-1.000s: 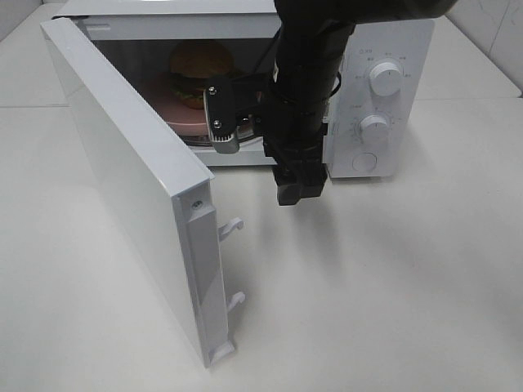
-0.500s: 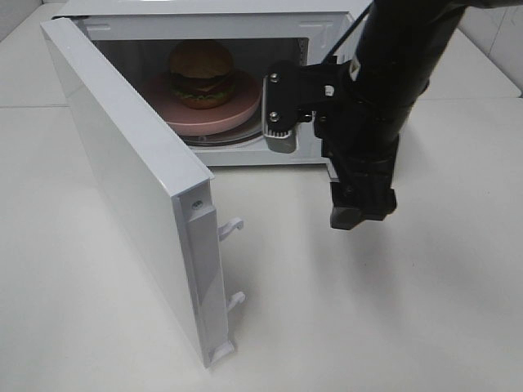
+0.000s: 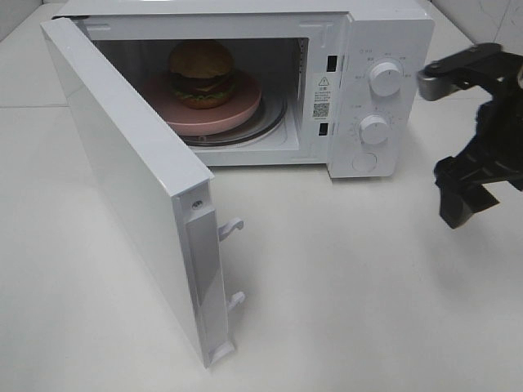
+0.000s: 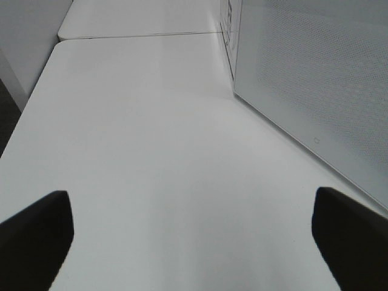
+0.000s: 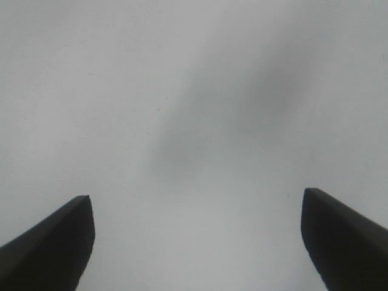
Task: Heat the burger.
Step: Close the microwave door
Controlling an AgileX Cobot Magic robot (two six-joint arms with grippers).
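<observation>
R jaws: spread wide, empty, hanging over bare white desk (image 5: 182, 91), right of the white microwave oven (image 3: 384, 41), past its knob panel. L jaws: spread too, empty, high over desk, just beside what looks like outer face of the open white microwave door (image 4: 315, 79). Fist-sized burger w/ glossy golden-brown bun (image 3: 201, 72) sits on round pink plate (image 3: 245, 104) inside cavity. Door hinged at left, swung out leftward. Prob. next: shut door. Its outer face fronts L jaws, so L arm nearer; R arm well apart, knob side.
</observation>
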